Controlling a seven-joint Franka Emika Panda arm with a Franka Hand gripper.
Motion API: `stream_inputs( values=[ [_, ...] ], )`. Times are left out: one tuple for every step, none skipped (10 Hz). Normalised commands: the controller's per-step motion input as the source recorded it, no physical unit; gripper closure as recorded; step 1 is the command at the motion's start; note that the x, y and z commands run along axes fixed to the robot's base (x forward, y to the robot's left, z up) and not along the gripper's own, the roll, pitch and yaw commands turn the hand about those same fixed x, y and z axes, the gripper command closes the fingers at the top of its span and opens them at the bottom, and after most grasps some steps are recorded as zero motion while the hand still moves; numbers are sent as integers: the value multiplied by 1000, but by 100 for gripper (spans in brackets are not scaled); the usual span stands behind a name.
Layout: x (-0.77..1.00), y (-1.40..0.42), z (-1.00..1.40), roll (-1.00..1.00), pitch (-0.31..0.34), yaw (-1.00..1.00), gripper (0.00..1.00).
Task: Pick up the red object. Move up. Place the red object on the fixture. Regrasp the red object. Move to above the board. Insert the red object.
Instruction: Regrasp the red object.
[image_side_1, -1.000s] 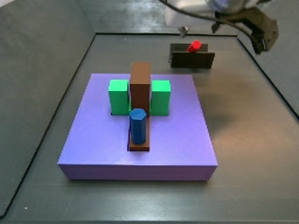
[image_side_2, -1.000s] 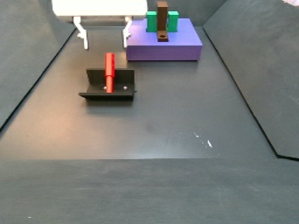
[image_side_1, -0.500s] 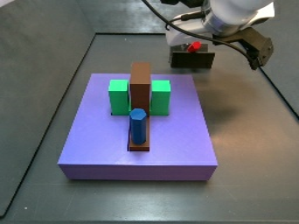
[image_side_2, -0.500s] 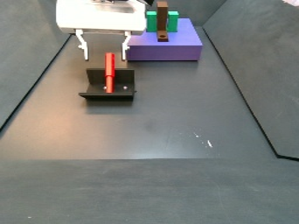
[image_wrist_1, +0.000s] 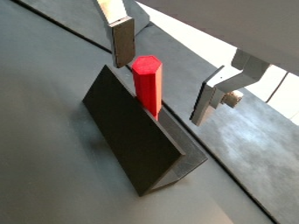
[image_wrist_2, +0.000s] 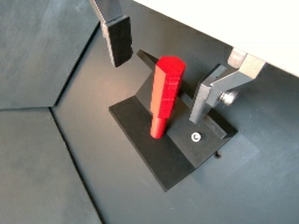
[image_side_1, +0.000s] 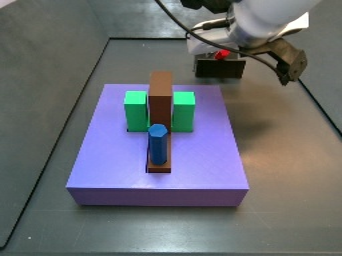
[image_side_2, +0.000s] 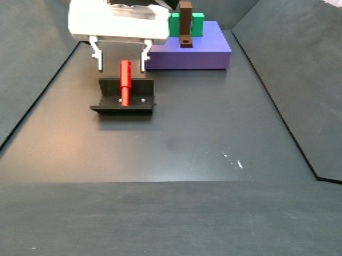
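Gripper (image_side_2: 118, 50), fingers spread, has dropped lower at upper left, now straddling the red peg (image_side_2: 127, 82) leaning on the fixture (image_side_2: 123, 103).

Side views face each other across board (image_side_1: 158, 140), fixture (image_side_2: 123, 100) shared; wrist views close above fixture, gripper (image_wrist_2: 163, 63) there.
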Motion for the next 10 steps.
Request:
stream_inputs(
  values=[
    [0, -20, 0, 271, 194, -217, 0],
    [0, -29, 0, 286, 200, -214, 0],
    [-3, -26, 0, 303, 186, -211, 0],
    [0, -11, 0, 294, 177, -223, 0],
    [0, 0, -57, 254, 120, -220, 0],
    [0, 0, -109, 186, 71, -191, 0],
    [0, 0, -97, 203, 94, -149, 0],
    [-29, 0, -114, 217, 40, -134, 0],
    [-60, -23, -134, 220, 0, -114, 0],
    [-26, -43, -60, 114, 0, -34, 0]
  ],
)
